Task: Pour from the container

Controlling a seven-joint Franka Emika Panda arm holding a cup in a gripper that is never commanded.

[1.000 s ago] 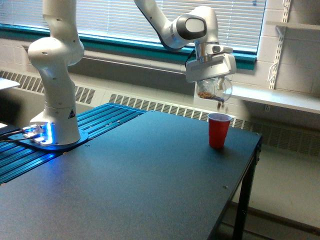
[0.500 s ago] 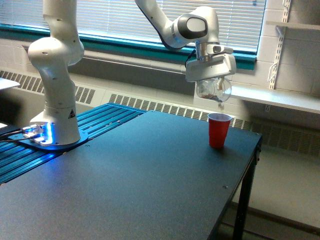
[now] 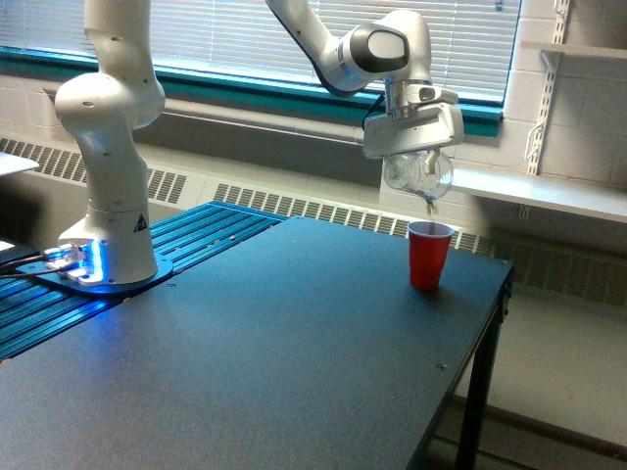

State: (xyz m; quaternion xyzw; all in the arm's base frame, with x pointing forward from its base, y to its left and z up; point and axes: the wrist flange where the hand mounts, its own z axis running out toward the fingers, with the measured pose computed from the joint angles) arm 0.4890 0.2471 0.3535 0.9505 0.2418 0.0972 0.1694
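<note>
At the exterior view's left, the white base (image 3: 106, 245) of a Franka arm stands on a blue ribbed platform (image 3: 186, 257), a blue light glowing at its foot. The arm's column rises out of the top of the picture and re-enters near the middle, arching down towards the exterior view's right in front of a window with closed blinds (image 3: 245, 39) and a teal sill.

A dark desk (image 3: 265, 362) fills the foreground, its surface matte and bare but for one item near its far right corner.

Right of centre, the hand (image 3: 416, 162) hangs above that corner, its white body turned sideways. It is clamped on the container (image 3: 419, 172), a small clear plastic cup tipped well over so that its mouth faces down and to the exterior view's right. The container looks almost see-through now; only a trace of brown shows at its lower lip, where a few bits appear to be dropping.

Directly below, apart from the container, a red cup (image 3: 429, 255) stands upright on the desk, open end up.

Farther right, a white wall shelf (image 3: 549, 191) runs along the painted block wall.
</note>
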